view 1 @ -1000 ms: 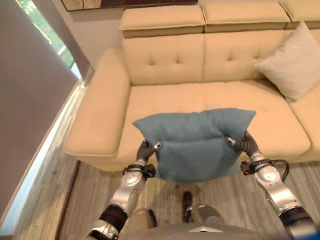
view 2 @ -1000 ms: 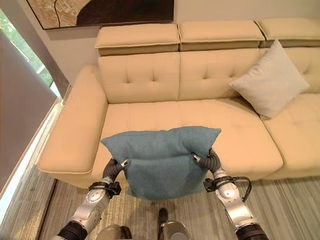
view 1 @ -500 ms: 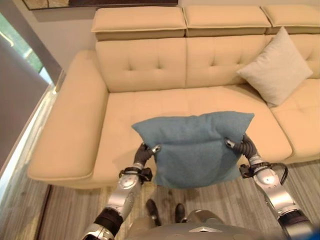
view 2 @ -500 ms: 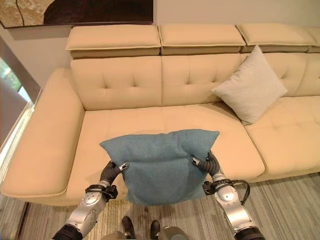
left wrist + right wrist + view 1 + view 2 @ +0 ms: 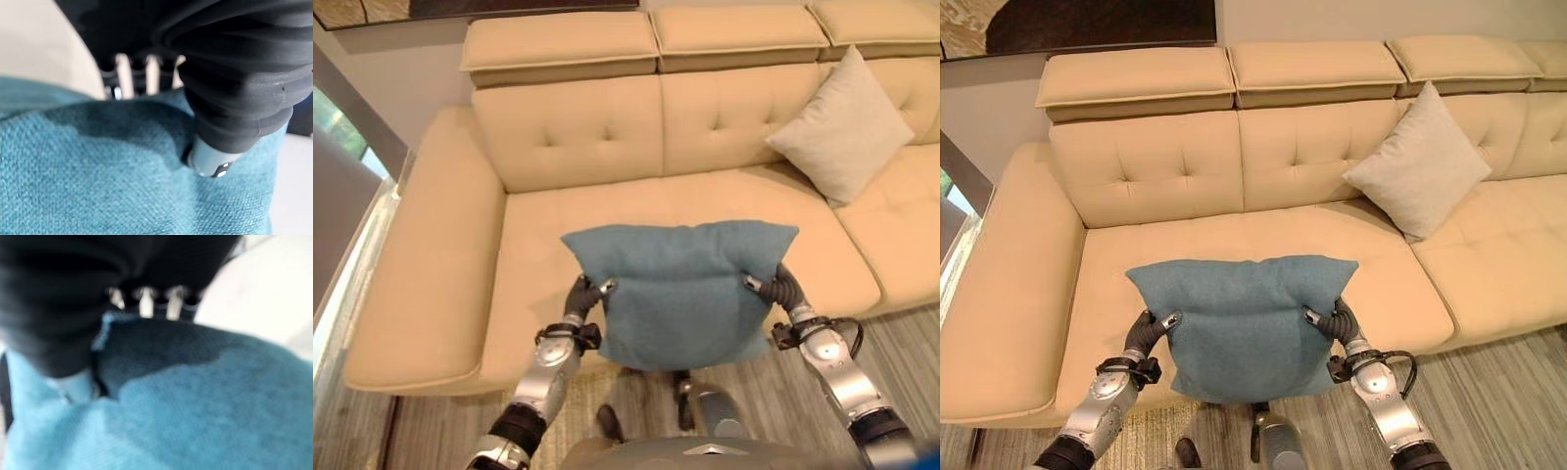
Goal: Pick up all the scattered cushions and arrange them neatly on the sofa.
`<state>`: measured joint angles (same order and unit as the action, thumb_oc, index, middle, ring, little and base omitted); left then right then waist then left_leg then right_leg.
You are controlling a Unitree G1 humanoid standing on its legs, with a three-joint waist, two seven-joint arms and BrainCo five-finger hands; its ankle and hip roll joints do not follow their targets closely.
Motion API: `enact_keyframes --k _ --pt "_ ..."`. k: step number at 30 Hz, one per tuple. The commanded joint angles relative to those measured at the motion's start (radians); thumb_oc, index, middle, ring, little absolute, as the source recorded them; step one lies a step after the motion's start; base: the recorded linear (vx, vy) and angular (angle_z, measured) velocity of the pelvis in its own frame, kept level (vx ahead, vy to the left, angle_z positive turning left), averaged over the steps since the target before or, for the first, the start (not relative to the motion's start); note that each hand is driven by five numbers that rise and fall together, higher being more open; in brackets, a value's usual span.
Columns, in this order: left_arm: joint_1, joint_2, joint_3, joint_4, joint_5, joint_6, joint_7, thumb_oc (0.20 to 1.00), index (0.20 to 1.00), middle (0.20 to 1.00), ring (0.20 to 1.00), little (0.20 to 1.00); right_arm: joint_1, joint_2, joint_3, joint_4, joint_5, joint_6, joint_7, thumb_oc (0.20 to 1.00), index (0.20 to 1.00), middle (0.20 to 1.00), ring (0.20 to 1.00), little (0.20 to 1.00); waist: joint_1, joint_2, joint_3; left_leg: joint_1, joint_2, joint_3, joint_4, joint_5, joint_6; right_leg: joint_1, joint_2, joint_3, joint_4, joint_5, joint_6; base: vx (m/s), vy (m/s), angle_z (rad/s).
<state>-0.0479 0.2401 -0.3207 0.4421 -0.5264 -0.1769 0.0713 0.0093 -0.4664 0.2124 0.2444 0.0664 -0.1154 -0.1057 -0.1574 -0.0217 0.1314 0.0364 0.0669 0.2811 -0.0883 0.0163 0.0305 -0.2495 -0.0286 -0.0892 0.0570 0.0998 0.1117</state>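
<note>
I hold a teal cushion (image 5: 683,289) between both hands, above the front edge of the cream sofa's seat (image 5: 636,211). My left hand (image 5: 581,297) pinches its left side, thumb on the front and fingers behind. My right hand (image 5: 781,289) pinches the right side the same way. Up close, the left thumb (image 5: 210,159) presses into the teal cloth (image 5: 98,171), and my right hand (image 5: 73,308) is curled on the same cloth (image 5: 205,406). A pale grey cushion (image 5: 842,127) leans upright against the sofa back at the right.
The sofa has a wide left armrest (image 5: 421,264) and raised headrests (image 5: 558,44) along its back. A grey striped floor (image 5: 1498,382) runs in front of it. A curtain and window (image 5: 337,176) lie to the left. A dark picture (image 5: 1087,20) hangs above.
The camera has swung right and closer, so the sofa sits more centred in view. The teal cushion stays held between both hands, now a little farther over the seat.
</note>
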Motion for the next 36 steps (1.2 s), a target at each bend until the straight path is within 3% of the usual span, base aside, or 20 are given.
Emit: enact_keyframes --k 1,2,3,6,8,9,11,15,16,24,29,36 --pt "-0.043 -0.004 -0.022 -0.102 -0.003 -0.077 -0.070 0.200 0.200 0.200 0.200 0.200 -0.020 0.032 -0.033 -0.090 0.015 -0.092 0.010 0.200 0.200 0.200 0.200 0.200 -0.028 -0.064 -0.059 0.021 -0.083 -0.003 0.197 -0.171 -0.047 0.040 -0.068 0.008 -0.024 0.007 0.035 0.20 -0.160 0.36" --pt "-0.045 -0.008 -0.029 -0.100 -0.004 -0.076 -0.073 0.200 0.200 0.200 0.200 0.200 -0.002 0.027 -0.045 -0.097 0.018 -0.096 0.009 0.200 0.200 0.200 0.200 0.200 -0.038 -0.068 -0.059 0.000 -0.060 0.016 0.269 -0.163 -0.071 0.061 -0.076 -0.012 -0.025 0.002 0.025 0.16 -0.233 1.04" --pt "-0.058 -0.013 -0.046 -0.103 -0.007 -0.076 -0.070 0.200 0.200 0.200 0.200 0.200 0.010 0.008 -0.055 -0.107 0.027 -0.099 0.004 0.200 0.200 0.200 0.200 0.200 -0.041 -0.077 -0.045 -0.103 0.023 0.024 0.492 -0.085 -0.125 0.106 -0.077 -0.049 -0.027 -0.018 -0.008 0.09 -0.190 1.25" --pt "-0.059 -0.012 -0.043 -0.101 -0.007 -0.074 -0.068 0.200 0.200 0.200 0.200 0.200 0.012 0.000 -0.057 -0.111 0.037 -0.097 0.003 0.200 0.200 0.200 0.200 0.200 -0.033 -0.094 -0.044 -0.165 0.046 0.017 0.547 -0.059 -0.131 0.125 -0.078 -0.062 -0.038 -0.036 -0.024 0.06 -0.087 0.74" --pt "-0.050 -0.017 -0.038 -0.112 -0.008 -0.066 -0.069 0.200 0.200 0.200 0.200 0.200 0.014 -0.009 -0.055 -0.113 0.037 -0.097 0.007 0.200 0.200 0.200 0.200 0.200 -0.018 -0.096 -0.049 -0.169 0.076 0.010 0.412 -0.098 -0.106 0.157 -0.082 -0.064 -0.049 -0.065 -0.010 0.13 0.046 0.04" --pt "-0.050 -0.016 -0.038 -0.112 -0.008 -0.066 -0.069 0.200 0.200 0.200 0.200 0.200 0.014 -0.008 -0.055 -0.113 0.037 -0.097 0.007 0.200 0.200 0.200 0.200 0.200 -0.019 -0.099 -0.052 -0.170 0.072 0.011 0.406 -0.092 -0.105 0.153 -0.086 -0.064 -0.049 -0.063 -0.010 0.15 0.099 0.00" --pt "-0.041 -0.016 -0.038 -0.128 -0.013 -0.070 -0.070 0.200 0.200 0.200 0.200 0.200 0.016 -0.011 -0.062 -0.109 0.039 -0.090 0.003 0.200 0.200 0.200 0.200 0.200 -0.001 -0.073 -0.051 -0.166 0.096 -0.036 0.215 -0.020 -0.115 0.178 -0.075 -0.061 -0.040 -0.103 -0.005 0.18 0.164 0.00" --pt "-0.043 -0.010 -0.043 -0.132 -0.005 -0.063 -0.069 0.200 0.200 0.200 0.200 0.200 0.028 -0.010 -0.076 -0.118 0.029 -0.087 -0.002 0.200 0.200 0.200 0.200 0.200 -0.006 -0.064 -0.051 -0.147 0.082 -0.022 0.154 0.010 -0.119 0.172 -0.085 -0.066 -0.024 -0.106 0.002 0.11 0.176 -0.15" --pt "-0.045 -0.006 -0.043 -0.137 -0.004 -0.064 -0.071 0.200 0.200 0.200 0.200 0.200 0.021 -0.005 -0.075 -0.123 0.021 -0.085 -0.004 0.200 0.200 0.200 0.200 0.200 -0.006 -0.064 -0.054 -0.139 0.058 -0.020 0.142 0.001 -0.109 0.165 -0.100 -0.057 -0.017 -0.098 0.008 0.07 0.213 -0.08" --pt "-0.074 0.048 0.002 -0.157 0.011 -0.080 -0.068 0.200 0.200 0.200 0.200 0.200 -0.050 0.027 -0.072 -0.112 0.022 -0.086 -0.018 0.200 0.200 0.200 0.200 0.200 0.028 -0.084 -0.040 -0.146 0.003 0.052 0.163 -0.052 -0.069 0.124 -0.168 -0.036 0.002 -0.060 0.056 0.03 0.162 -0.26" --pt "-0.087 0.081 0.031 -0.173 0.037 -0.089 -0.056 0.200 0.200 0.200 0.200 0.200 -0.081 0.033 -0.079 -0.120 0.020 -0.088 -0.021 0.200 0.200 0.200 0.200 0.200 0.038 -0.083 -0.038 -0.150 -0.008 0.074 0.157 -0.063 -0.064 0.111 -0.187 -0.051 -0.006 -0.042 0.071 0.03 0.061 -0.04" --pt "-0.251 0.118 0.038 -0.193 0.069 -0.134 0.021 0.200 0.200 0.200 0.200 0.200 -0.233 0.007 -0.052 -0.122 0.023 -0.102 -0.068 0.200 0.200 0.200 0.200 0.200 0.052 -0.064 -0.034 -0.192 -0.017 0.087 0.149 -0.063 -0.066 0.071 -0.214 -0.086 -0.026 -0.014 0.078 0.01 0.009 -0.02"
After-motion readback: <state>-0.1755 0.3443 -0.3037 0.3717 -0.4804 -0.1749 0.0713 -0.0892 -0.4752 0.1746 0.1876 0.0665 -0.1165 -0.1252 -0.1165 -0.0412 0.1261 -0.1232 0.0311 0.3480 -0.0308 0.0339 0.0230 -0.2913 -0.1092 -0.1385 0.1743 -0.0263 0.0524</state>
